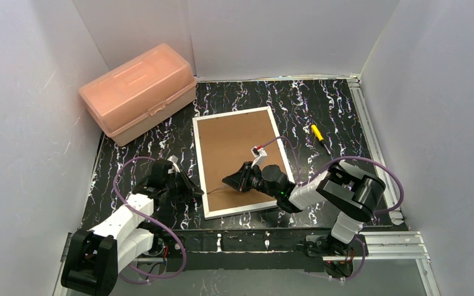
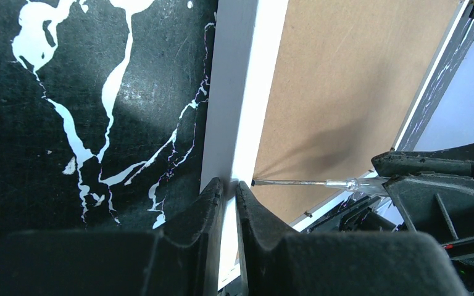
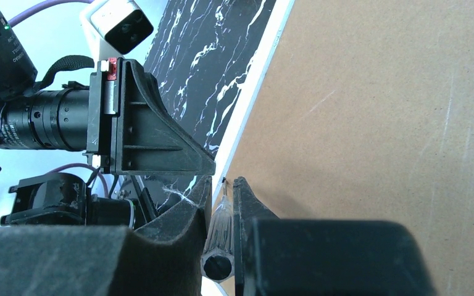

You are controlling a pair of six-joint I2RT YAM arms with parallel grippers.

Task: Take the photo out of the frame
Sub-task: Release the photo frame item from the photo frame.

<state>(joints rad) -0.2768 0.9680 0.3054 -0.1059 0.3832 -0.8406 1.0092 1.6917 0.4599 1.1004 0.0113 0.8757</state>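
Frame [image 1: 234, 148] rim in left jaws, screwdriver [image 3: 216, 265] seemingly in right jaws

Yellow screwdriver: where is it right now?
In the top view, the yellow screwdriver lies on the black table on the right side, just past the far right corner of the frame.

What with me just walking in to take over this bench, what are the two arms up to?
The frame lies face down on the table, brown backing up. The left hand pinches its white border, apparently steadying it. The right hand grips a clear-handled screwdriver, its tip at the backing's edge by that border, probably to pry it. The backing is in place and no photo shows.
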